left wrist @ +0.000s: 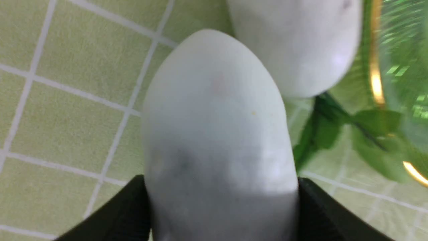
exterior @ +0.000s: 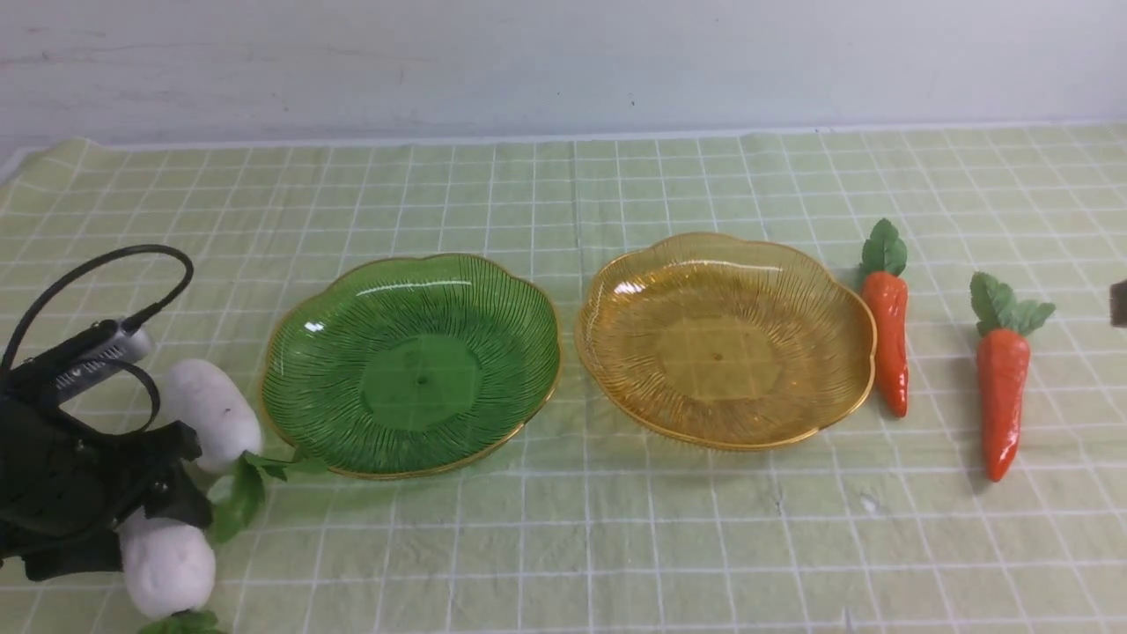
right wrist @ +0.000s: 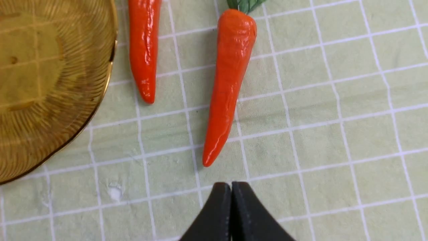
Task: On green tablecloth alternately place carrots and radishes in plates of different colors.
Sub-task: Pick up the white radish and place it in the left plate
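Two white radishes lie left of the green plate (exterior: 414,370) on the green tablecloth (exterior: 616,546). My left gripper (exterior: 163,519) is shut on the nearer radish (exterior: 167,563); in the left wrist view its black fingers (left wrist: 321,207) press both sides of that radish (left wrist: 214,110). The farther radish (exterior: 211,414) lies beside the plate's rim, leaves toward me. The amber plate (exterior: 722,343) is empty, as is the green one. Two carrots (exterior: 889,339) (exterior: 1004,396) lie to its right. My right gripper (right wrist: 231,183) hovers shut just short of the outer carrot's (right wrist: 227,87) tip.
A black cable (exterior: 97,273) loops above the left arm. The pale wall (exterior: 563,62) closes off the table's far edge. The second radish (left wrist: 297,43) and its leaves (left wrist: 334,127) sit close to the held one, next to the green plate's gold rim (left wrist: 376,77).
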